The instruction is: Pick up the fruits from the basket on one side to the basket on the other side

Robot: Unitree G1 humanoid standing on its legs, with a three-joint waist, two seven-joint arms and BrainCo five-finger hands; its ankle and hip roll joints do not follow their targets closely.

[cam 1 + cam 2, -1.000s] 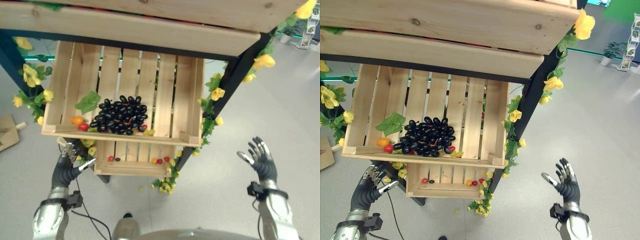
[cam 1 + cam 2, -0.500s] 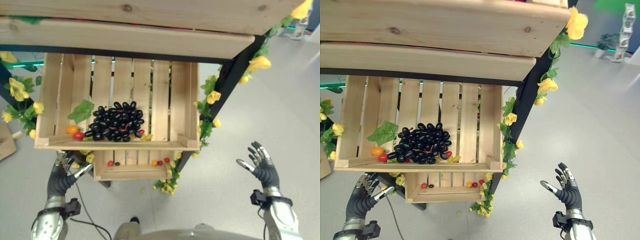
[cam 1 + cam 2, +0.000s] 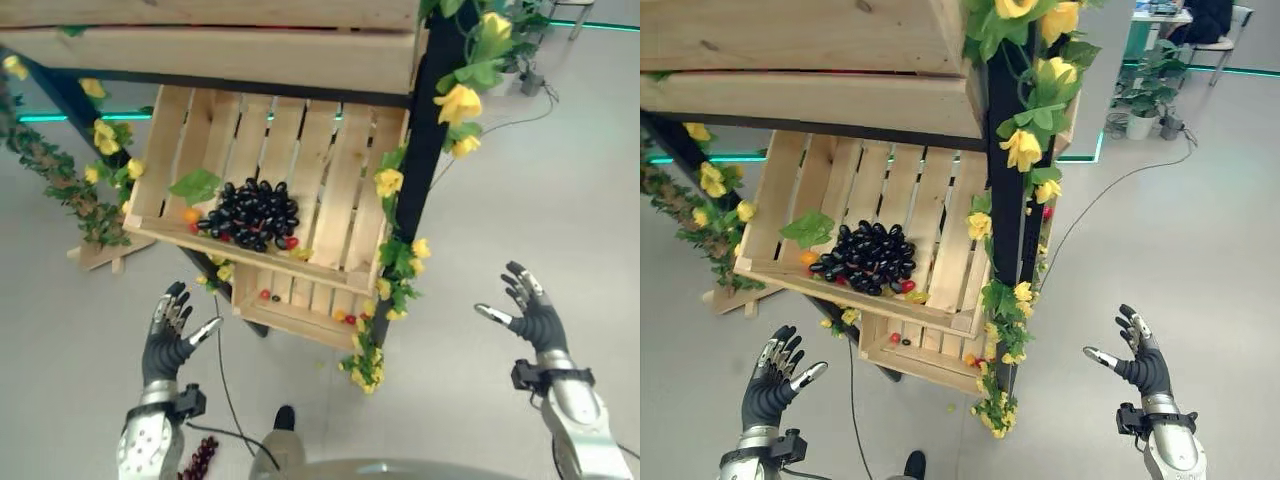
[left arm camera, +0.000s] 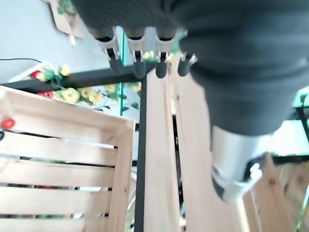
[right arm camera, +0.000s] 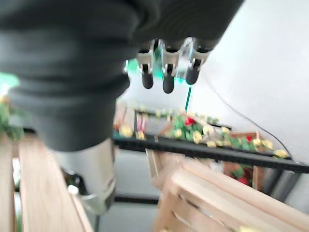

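Black grapes (image 3: 254, 212) in pale wooden crate (image 3: 330, 180), yellow flowers (image 3: 461, 103).

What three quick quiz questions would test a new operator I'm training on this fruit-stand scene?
1. True or false: the left hand is holding fruit.
2. What dark fruit lies in the upper crate? A) plums B) grapes C) olives
3. Fill in: the right hand hangs over the ____.

Key: 1. False: both hands are open and hold nothing. 2. B: the grapes are piled beside a green leaf. 3. Floor, to the right of the stand.
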